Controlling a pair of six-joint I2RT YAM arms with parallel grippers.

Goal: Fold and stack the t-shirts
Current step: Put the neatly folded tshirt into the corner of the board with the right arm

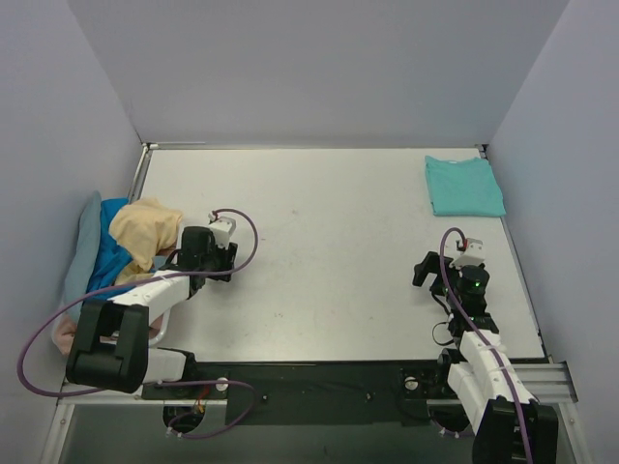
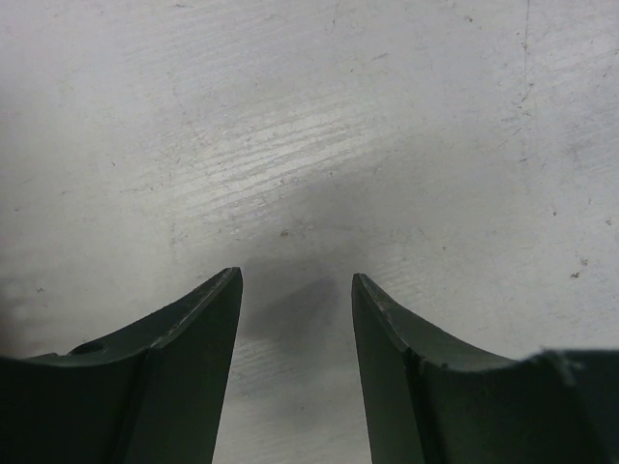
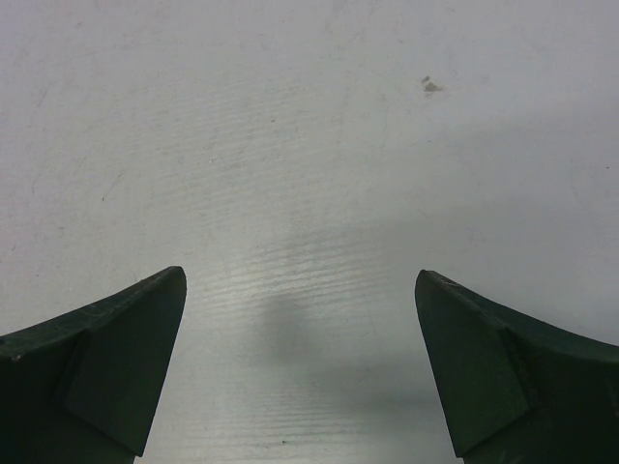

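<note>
A folded teal-green t-shirt lies flat at the table's far right corner. A loose heap of shirts sits at the left edge: pale tan-yellow on top, bright blue under it, dusty grey-blue at the outside, pink at the near end. My left gripper is open and empty just right of the heap; its wrist view shows only bare table between the fingers. My right gripper is open and empty over bare table, its jaws wide apart in its wrist view.
The white table is walled on the left, back and right. The arm bases and a black rail run along the near edge. Purple cables loop off both arms.
</note>
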